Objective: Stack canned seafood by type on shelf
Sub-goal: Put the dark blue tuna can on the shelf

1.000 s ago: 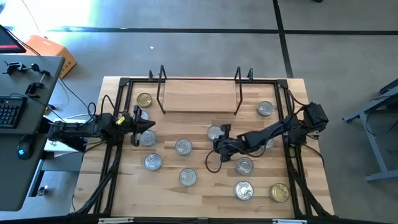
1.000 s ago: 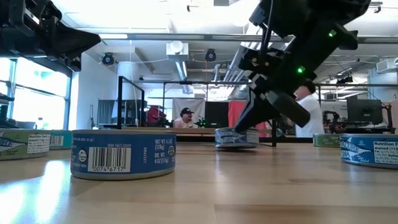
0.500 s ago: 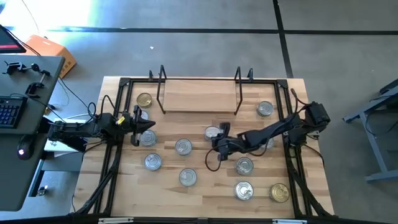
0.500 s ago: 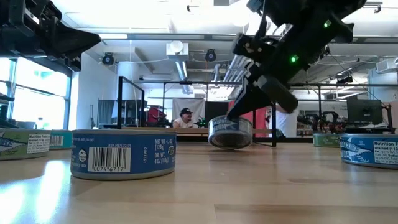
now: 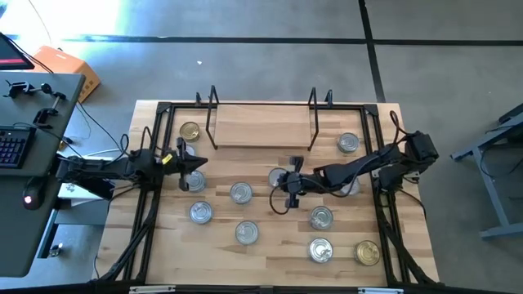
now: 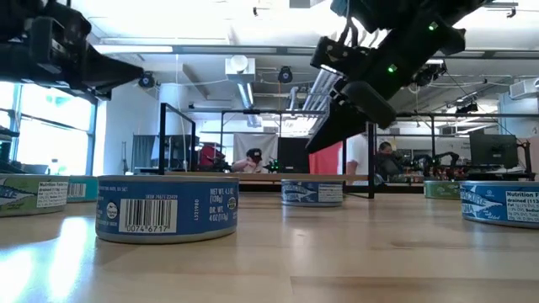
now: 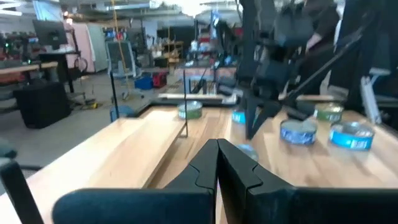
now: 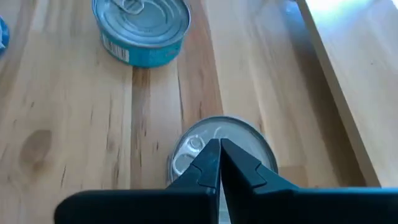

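Observation:
Several short round tins of canned seafood stand on their bases on the wooden table. Most have silver lids; two are gold-lidded (image 5: 189, 131) (image 5: 368, 252). My right gripper (image 5: 286, 181) is shut and hovers just above one silver-lidded tin (image 5: 278, 175) at mid-table. In the low view its tip (image 6: 313, 147) is clear of that tin (image 6: 312, 193), which stands flat. My left gripper (image 5: 200, 164) is shut and level at the table's left, above another tin (image 5: 194, 181). The shelf (image 5: 261, 122), a light plank with black wire uprights, lies at the far edge with nothing on it.
More tins lie around: (image 5: 240, 193), (image 5: 201, 212), (image 5: 247, 233), (image 5: 321, 217), (image 5: 319, 250) and one at the far right (image 5: 348, 143). A black frame (image 5: 155, 147) borders the table. A desk with a keyboard (image 5: 12, 147) stands off to the left.
My right gripper, shut throughout, has risen and drawn a little toward the far edge. The silver-lidded tin under it tipped up on its edge half a second ago and has dropped back flat onto the table. My left gripper's wrist has rolled slightly in place.

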Controlling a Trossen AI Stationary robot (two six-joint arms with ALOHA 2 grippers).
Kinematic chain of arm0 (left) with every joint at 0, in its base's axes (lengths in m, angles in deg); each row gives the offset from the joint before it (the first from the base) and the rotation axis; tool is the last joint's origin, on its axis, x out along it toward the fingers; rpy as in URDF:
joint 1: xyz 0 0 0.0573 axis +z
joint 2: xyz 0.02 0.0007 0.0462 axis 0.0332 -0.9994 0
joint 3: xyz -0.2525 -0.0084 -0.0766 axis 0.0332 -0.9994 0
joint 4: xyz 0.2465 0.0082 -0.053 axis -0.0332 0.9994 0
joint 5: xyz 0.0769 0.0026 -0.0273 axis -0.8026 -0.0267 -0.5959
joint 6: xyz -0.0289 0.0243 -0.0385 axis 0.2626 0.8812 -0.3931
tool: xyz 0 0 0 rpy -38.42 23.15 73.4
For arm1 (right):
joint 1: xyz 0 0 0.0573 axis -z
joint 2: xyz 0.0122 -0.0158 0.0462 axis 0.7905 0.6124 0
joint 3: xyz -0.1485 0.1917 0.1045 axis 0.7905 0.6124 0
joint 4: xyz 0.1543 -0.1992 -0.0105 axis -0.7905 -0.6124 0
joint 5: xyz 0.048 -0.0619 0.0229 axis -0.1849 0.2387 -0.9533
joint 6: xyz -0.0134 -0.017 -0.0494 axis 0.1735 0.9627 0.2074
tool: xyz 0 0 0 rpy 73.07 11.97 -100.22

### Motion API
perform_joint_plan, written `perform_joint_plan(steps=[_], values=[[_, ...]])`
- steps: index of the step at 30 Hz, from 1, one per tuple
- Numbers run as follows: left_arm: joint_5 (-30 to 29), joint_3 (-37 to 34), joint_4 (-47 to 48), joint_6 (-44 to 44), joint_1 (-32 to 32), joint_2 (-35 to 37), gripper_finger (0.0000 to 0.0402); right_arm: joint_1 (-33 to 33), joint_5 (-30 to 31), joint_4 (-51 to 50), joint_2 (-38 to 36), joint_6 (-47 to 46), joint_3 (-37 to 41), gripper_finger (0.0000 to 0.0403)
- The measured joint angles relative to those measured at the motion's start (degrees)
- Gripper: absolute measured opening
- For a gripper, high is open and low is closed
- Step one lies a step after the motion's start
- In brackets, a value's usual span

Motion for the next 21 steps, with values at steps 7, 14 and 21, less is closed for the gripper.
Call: perform_joint_plan(steps=[7,14,21], values=[[-1.08,0.25,-9.00,1.14,0.00,-10.76,0.0000,1.00,-8.84,-0.19,1.00,1.84,-0.02,0.0102],[-1.31,5.15,-14.94,6.58,-0.03,-25.67,0.0000,-0.76,-1.51,-0.16,5.82,13.02,0.00,0.0156],[-0.04,15.79,-15.09,13.63,-0.04,-44.64,0.0012,-1.01,2.10,-1.47,7.18,9.09,0.00,0.0080]])
